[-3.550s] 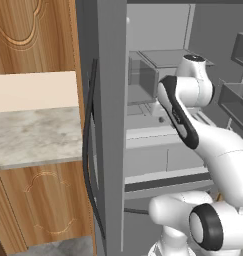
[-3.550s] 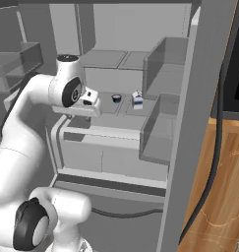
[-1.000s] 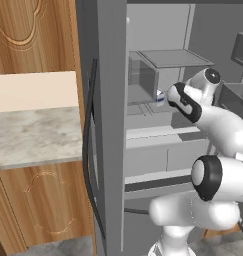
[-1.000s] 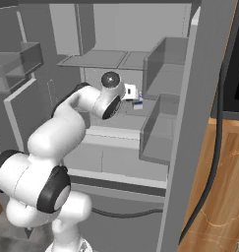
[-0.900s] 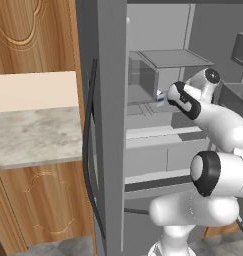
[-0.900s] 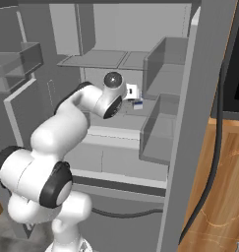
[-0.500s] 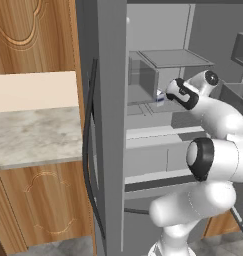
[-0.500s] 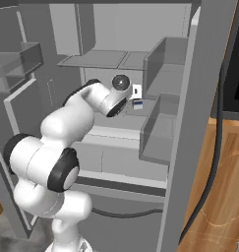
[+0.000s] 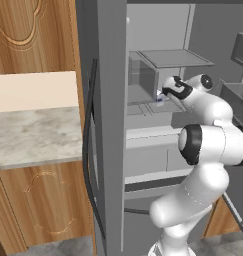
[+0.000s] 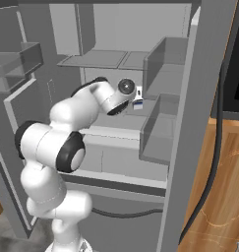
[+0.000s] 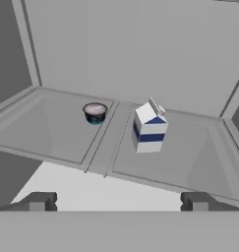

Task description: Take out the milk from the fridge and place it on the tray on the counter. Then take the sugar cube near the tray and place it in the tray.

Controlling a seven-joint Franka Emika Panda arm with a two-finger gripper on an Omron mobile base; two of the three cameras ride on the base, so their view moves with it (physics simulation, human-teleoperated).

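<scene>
The milk, a small white carton with a blue band, stands upright on a grey shelf inside the open fridge. In the hand view my gripper is open, its two dark fingertips spread wide, with the carton a short way ahead between their lines and nothing touching it. From the right base view the hand reaches into the shelf bay, and the milk peeks out just beyond it. The left base view has the gripper by the carton. Tray and sugar cube are out of view.
A small dark cup with a pale top stands on the same shelf, left of the milk. Grey bins flank the bay on the right. The fridge door's black handle and the marbled counter lie to the left.
The arm has stretched deeper into the fridge, bringing the hand closer to the milk. The jaws have stayed open and the carton has not moved.
</scene>
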